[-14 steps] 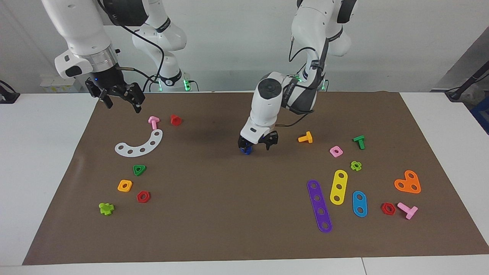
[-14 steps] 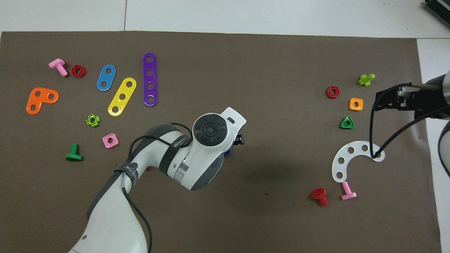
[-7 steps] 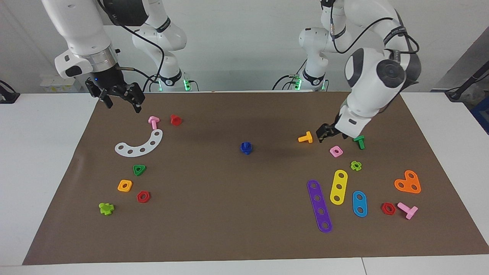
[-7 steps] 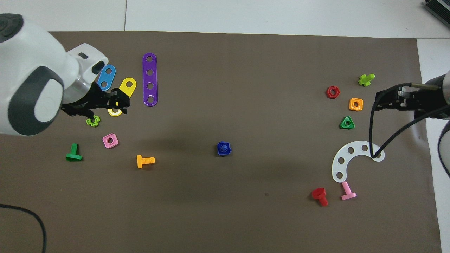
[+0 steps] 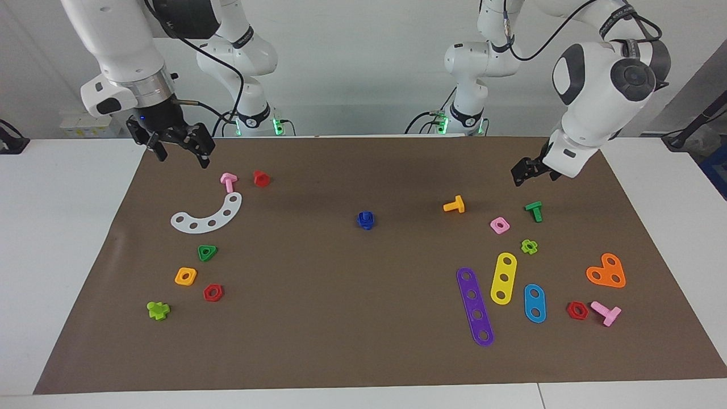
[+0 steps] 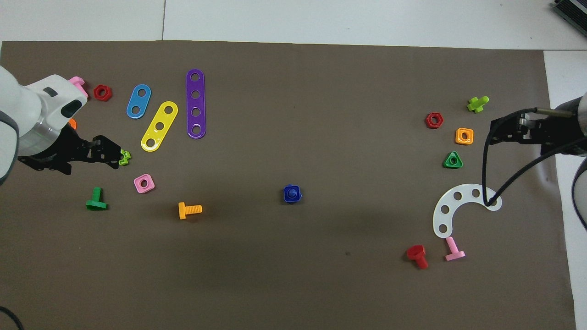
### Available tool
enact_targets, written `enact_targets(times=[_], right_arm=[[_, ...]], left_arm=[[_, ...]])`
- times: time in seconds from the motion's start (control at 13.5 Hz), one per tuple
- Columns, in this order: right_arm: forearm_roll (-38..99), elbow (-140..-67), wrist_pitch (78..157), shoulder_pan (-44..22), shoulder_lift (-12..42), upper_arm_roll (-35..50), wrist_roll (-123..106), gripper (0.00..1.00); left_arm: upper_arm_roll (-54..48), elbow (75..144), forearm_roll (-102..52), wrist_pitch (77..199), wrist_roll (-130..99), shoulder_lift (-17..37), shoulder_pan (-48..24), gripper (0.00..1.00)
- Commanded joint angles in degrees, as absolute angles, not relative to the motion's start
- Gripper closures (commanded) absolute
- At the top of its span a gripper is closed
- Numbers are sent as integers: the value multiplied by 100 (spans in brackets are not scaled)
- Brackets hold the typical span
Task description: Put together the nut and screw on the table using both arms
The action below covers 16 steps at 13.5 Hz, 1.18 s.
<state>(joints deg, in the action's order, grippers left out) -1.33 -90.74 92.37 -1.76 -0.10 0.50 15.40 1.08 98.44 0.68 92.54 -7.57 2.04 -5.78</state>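
Note:
The dark-blue nut (image 5: 366, 218) stands in the middle of the brown mat (image 5: 341, 318), joined with the dark-blue screw; the screw's stub (image 6: 290, 192) shows in the nut's hole (image 6: 297, 197). Neither gripper touches them. My left gripper (image 5: 533, 173) is open and empty, raised over the mat at the left arm's end, close to the dark-green bolt (image 5: 534, 211); it also shows in the overhead view (image 6: 98, 153). My right gripper (image 5: 183, 146) is open and empty, and waits raised over the mat's edge at the right arm's end (image 6: 509, 130).
Near the left gripper lie an orange bolt (image 5: 454, 204), a pink nut (image 5: 499, 225), a lime cross nut (image 5: 529, 246) and coloured strips (image 5: 503, 278). At the right arm's end lie a white curved strip (image 5: 209, 216), a pink bolt (image 5: 228, 182) and a red bolt (image 5: 260, 178).
My left gripper let go of the joined blue pieces, rose and swung away to the left arm's end of the mat. The blue pieces stayed put. The right arm has not moved.

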Motion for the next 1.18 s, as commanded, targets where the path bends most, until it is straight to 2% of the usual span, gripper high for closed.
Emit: enact_targets(times=[0.0,0.37,1.11], right_arm=[[9,-9009,9141,-105,26,88,1371,0],[9,-9009,9141,-105,26,88,1371,0],[9,-9009,9141,-105,26,88,1371,0]], left_arm=[[62,9635,185,9517,-597,-9,-475,0],[62,9580,123,10134,-589,-18,-439,0],[62,9615,114,9676,-17,-158,-439,0]])
